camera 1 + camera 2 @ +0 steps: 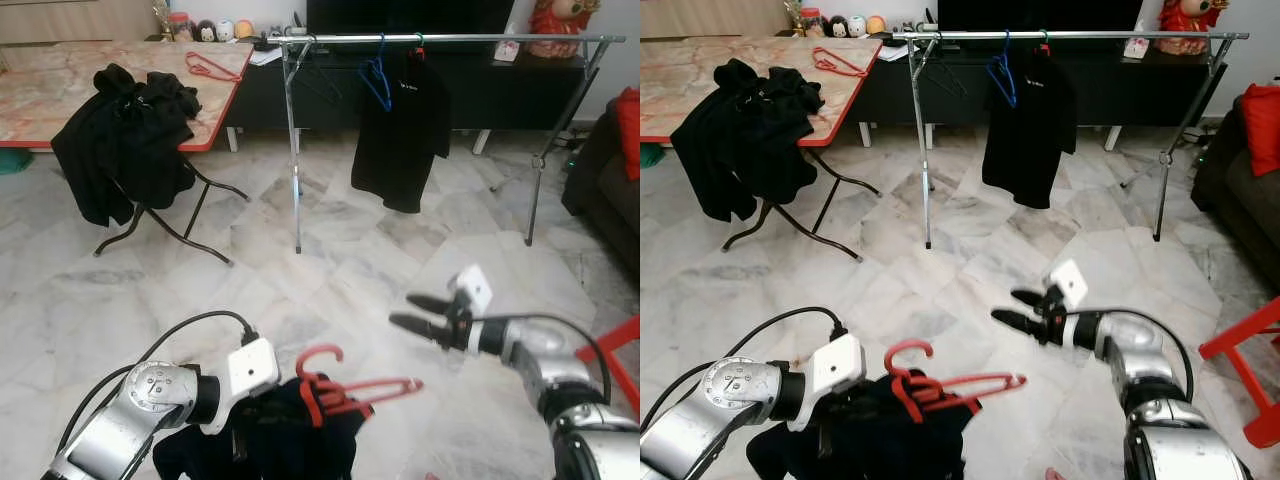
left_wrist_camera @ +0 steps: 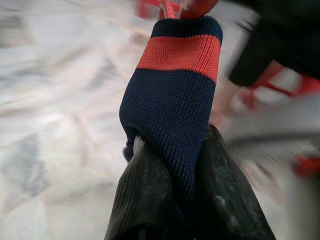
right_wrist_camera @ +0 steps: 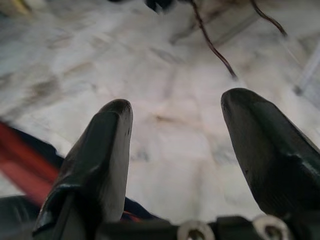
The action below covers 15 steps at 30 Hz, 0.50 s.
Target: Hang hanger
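Low over the marble, left gripper [image 1: 262, 405] jaws clench the garment [image 1: 290, 435]; red hanger [image 1: 350, 388] lies rightward.

A folding desk [image 1: 60, 95] with a marble-patterned top and red edge stands at the far left, a heap of black clothes [image 1: 125, 140] draped over its near corner. Behind it, small figurines [image 1: 215, 30] line the wall. A dark TV cabinet [image 1: 480, 90] runs along the back. A dark sofa [image 1: 600, 180] with a red cushion [image 1: 628, 125] sits at the right, on pale marble floor [image 1: 330, 270].
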Available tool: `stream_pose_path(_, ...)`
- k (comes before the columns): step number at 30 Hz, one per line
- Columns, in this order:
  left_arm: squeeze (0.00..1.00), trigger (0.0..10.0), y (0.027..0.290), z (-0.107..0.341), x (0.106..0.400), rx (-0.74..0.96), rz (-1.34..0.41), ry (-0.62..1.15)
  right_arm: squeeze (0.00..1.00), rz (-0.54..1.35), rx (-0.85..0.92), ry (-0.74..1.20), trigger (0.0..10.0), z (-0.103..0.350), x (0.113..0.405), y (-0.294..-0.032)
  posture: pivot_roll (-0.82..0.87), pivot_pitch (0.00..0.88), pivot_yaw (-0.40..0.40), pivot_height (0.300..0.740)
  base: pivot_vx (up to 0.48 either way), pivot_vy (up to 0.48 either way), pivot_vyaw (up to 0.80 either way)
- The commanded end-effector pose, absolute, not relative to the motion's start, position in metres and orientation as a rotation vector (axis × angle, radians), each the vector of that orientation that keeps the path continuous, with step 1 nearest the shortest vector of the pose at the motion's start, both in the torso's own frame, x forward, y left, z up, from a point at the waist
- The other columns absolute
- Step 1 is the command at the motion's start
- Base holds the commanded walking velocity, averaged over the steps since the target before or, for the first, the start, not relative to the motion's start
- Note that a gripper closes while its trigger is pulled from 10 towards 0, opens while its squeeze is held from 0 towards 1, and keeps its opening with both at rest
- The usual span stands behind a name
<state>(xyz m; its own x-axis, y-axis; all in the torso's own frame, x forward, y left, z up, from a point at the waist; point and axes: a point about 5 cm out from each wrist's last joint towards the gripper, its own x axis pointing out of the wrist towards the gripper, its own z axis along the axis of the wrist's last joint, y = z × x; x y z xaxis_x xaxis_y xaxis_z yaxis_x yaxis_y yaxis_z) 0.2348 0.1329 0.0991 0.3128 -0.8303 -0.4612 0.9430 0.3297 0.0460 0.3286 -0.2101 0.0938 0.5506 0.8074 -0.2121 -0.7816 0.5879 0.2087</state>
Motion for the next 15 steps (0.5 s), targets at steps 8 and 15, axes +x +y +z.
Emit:
stream_pose_path(8, 0.00, 10.0, 0.123, 0.116, 0.276, 0.182, -0.865, 0.113, 0.00, 1.169, -0.016, 0.219, 10.0, 0.129, 0.339, -0.193, 0.02, 0.000, -0.033, 0.716, 0.000, 0.000, 0.00)
stream_pose_path(15, 0.00, 10.0, 0.125, 0.125, 0.298, 0.095, -0.569, -0.025, 0.00, 1.113, 0.009, 0.193, 10.0, 0.125, 0.339, -0.191, 0.01, 0.000, -0.038, 0.716, 0.000, 0.000, 0.00)
